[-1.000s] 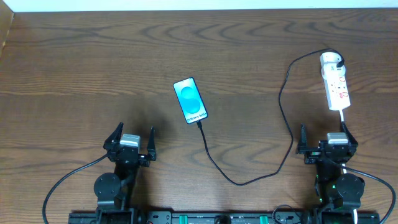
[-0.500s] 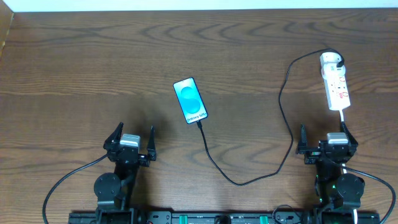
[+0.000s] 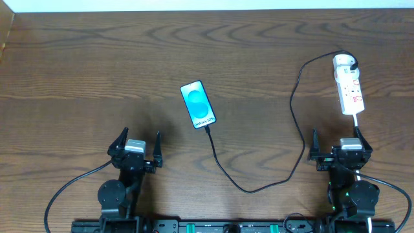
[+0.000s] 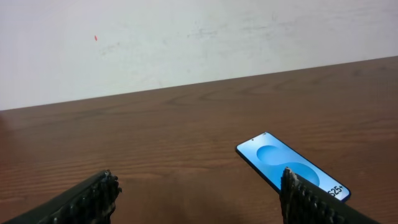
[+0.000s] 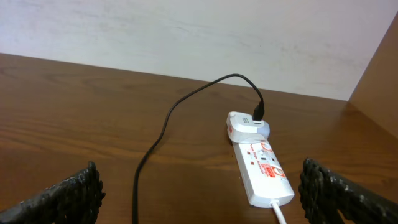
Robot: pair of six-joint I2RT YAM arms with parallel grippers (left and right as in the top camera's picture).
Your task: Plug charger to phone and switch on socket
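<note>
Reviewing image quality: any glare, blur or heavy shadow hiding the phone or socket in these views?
Overhead: even light, sharp, phone screen bright but not blown out, socket clear. Left wrist: phone crisp, no glare. Right wrist: socket crisp, its red marks visible, soft shadow only.

- Robot lab bench: left arm point(image 3: 121, 188) and right arm point(image 3: 352, 191) on a rail point(image 3: 226, 227) at the near edge of the wooden table point(image 3: 77, 71).
- Bare white wall point(image 4: 186, 37) beyond its far edge.

Blue-screened phone point(image 3: 198, 104) flat at centre; black charger point(image 3: 292, 103) from its near edge to white socket point(image 3: 350, 90), right.
</note>
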